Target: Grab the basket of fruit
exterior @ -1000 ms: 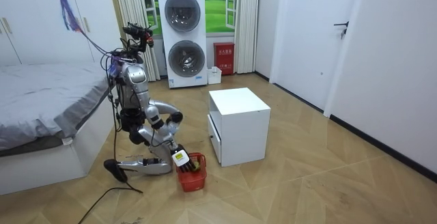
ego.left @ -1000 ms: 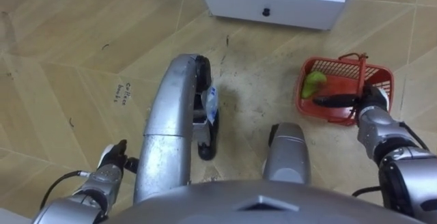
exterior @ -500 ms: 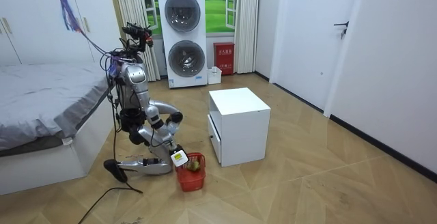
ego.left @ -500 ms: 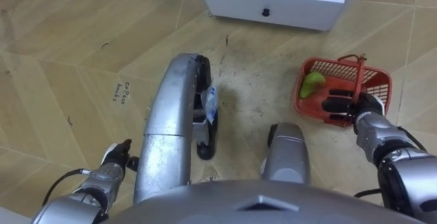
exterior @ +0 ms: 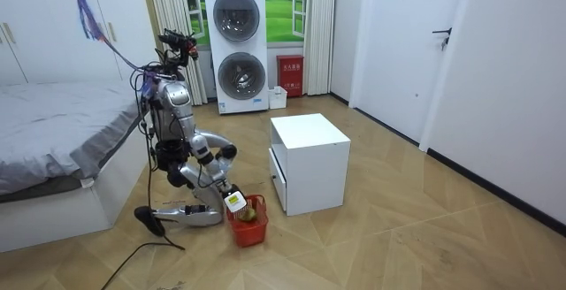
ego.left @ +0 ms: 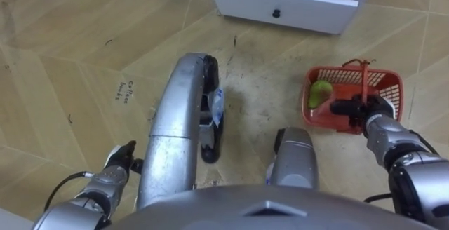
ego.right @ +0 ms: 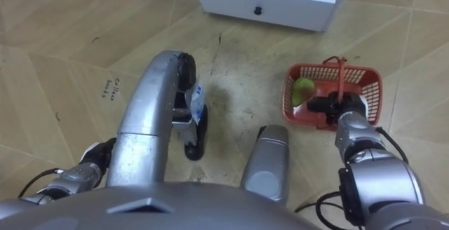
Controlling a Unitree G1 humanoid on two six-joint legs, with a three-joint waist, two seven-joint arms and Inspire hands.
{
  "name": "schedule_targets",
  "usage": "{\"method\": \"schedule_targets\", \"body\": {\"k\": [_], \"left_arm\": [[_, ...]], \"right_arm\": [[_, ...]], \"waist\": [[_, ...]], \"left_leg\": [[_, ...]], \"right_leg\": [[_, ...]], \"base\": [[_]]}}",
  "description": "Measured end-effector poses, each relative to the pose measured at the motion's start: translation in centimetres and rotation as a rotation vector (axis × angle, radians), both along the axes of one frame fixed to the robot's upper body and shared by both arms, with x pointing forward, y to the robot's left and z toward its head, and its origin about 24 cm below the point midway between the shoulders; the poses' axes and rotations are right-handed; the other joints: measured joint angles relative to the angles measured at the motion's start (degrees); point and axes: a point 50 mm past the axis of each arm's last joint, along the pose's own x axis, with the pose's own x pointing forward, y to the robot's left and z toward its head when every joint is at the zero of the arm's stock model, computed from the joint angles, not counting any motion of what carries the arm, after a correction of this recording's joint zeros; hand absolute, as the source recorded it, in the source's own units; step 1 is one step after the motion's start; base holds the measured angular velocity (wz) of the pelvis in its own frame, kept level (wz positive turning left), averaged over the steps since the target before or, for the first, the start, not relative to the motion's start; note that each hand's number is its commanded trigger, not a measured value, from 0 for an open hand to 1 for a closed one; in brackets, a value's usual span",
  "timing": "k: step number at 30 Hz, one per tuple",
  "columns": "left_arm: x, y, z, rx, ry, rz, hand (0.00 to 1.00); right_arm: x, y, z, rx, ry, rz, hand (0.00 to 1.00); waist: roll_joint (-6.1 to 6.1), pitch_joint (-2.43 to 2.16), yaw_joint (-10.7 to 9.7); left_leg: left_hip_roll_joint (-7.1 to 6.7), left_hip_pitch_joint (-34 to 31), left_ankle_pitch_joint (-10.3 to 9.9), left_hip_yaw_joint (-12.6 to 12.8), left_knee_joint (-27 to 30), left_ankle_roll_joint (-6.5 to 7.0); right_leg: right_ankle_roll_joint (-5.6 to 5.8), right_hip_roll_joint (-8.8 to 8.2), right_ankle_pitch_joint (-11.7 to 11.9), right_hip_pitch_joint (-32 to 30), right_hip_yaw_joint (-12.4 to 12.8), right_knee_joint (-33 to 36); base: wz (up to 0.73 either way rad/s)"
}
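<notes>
Red basket point(ego.left: 323, 121) on floor, green fruit point(ego.left: 320, 93) inside, handle point(ego.left: 365, 83) upright for grabbing. At handle base, right robot hand point(ego.left: 365, 109); grasp, closed on handle. Idle low, left robot hand point(ego.left: 116, 165) released.

My right hand point(ego.left: 366, 109) is at the near side of the red basket point(ego.left: 316, 118). Its upright handle point(ego.left: 365, 76) is in my hand, and a green fruit point(ego.left: 320, 93) takes the left part inside. The floor point(ego.left: 428, 48) is free to the right of the basket and beyond it, up to the white cabinet point(ego.left: 295, 2), which closes the way ahead. The bed point(exterior: 53, 140) stands near me at the room view's left.
</notes>
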Motion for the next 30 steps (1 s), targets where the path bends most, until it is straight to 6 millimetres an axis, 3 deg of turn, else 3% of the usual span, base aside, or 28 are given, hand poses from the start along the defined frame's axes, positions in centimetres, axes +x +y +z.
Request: {"method": "schedule_targets", "body": {"k": [10,13,16,20,22,23,25,26,27,28,29,30], "left_arm": [[1.6,0.9,0.7,0.016,-0.042,0.000,0.00],[2.0,1.1,0.8,0.028,-0.065,0.033,0.00],[3.9,1.1,1.5,0.051,-0.127,0.034,0.00],[4.2,1.1,1.6,0.060,-0.149,0.062,0.00],[3.9,1.2,1.5,0.063,-0.149,0.085,0.00],[3.5,1.4,1.5,0.063,-0.151,0.118,0.00],[1.6,1.7,1.0,0.073,-0.111,0.148,0.00],[0.7,1.6,0.8,0.071,-0.091,0.134,0.00],[1.4,0.8,0.8,0.049,-0.117,0.116,0.00],[1.5,1.1,0.9,0.056,-0.129,0.122,0.00],[1.5,1.2,1.0,0.062,-0.131,0.129,0.00],[1.7,1.2,1.1,0.071,-0.142,0.136,0.00]], "right_arm": [[2.1,1.2,1.0,-0.075,-0.039,0.152,1.00],[3.2,1.7,1.7,-0.114,-0.090,0.187,1.00],[4.8,2.7,2.9,-0.180,-0.160,0.258,1.00],[5.8,4.9,3.4,-0.218,-0.195,0.390,1.00],[6.2,5.7,3.8,-0.234,-0.223,0.439,1.00],[6.5,6.3,4.2,-0.245,-0.253,0.467,1.00],[6.2,6.9,4.1,-0.250,-0.260,0.501,1.00],[5.1,6.4,3.7,-0.257,-0.252,0.480,1.00],[4.2,4.7,4.0,-0.291,-0.258,0.440,1.00],[4.0,4.3,4.3,-0.303,-0.273,0.417,1.00],[3.8,4.4,4.4,-0.306,-0.281,0.421,1.00],[4.0,5.0,5.3,-0.311,-0.342,0.434,1.00]], "waist": [[-0.81,0.01,-0.50],[-0.89,-0.10,-1.68],[-0.26,-0.38,-1.58],[-0.01,-0.58,-1.36],[0.44,-0.85,-1.57],[0.48,-0.88,-1.56],[0.19,-0.58,-0.82],[-0.32,-0.68,-1.06],[-0.55,-2.05,-2.08],[-1.83,-2.21,-1.36],[-2.07,-2.32,-1.11],[-2.06,-2.31,-0.93]], "left_leg": [[-0.12,1.14,-1.37,-1.17,2.58,1.99],[-1.01,2.03,-1.75,-1.75,2.89,2.74],[0.18,3.26,-1.88,-2.78,1.21,3.15],[1.92,7.98,-1.81,-3.57,-5.64,3.21],[3.52,10.82,-0.61,-3.58,-10.90,3.39],[4.37,12.65,1.76,-3.79,-14.06,4.35],[6.06,14.84,9.78,-3.67,-14.24,6.90],[3.26,14.78,9.49,-1.10,-20.16,6.51],[-0.43,15.61,12.12,3.98,-34.74,7.97],[-0.31,16.67,13.16,5.90,-36.10,11.61],[0.22,17.43,12.84,6.23,-37.31,12.15],[0.47,19.20,12.84,5.85,-41.36,12.20]], "right_leg": [[-0.01,1.19,0.00,2.81,-0.02,-0.51],[-0.16,2.13,-0.09,4.14,0.38,-1.84],[0.12,5.16,-0.43,4.09,0.96,-6.14],[0.18,5.79,-0.43,3.68,1.97,-16.13],[0.22,5.80,-0.41,3.78,1.78,-24.11],[0.35,5.83,-0.33,4.79,1.54,-30.58],[0.65,6.97,-0.15,10.30,1.58,-42.50],[0.73,6.80,-0.14,14.92,1.57,-49.69],[1.52,6.89,0.25,17.52,1.64,-55.48],[3.00,5.71,1.01,18.91,1.37,-59.05],[3.58,5.80,1.82,19.10,0.96,-61.08],[3.40,5.91,2.44,18.92,0.28,-64.98]], "base": [[-0.06],[0.00],[-0.15],[-0.54],[-0.67],[-0.88],[-0.82],[0.15],[0.40],[0.41],[-0.19],[-0.29]]}}
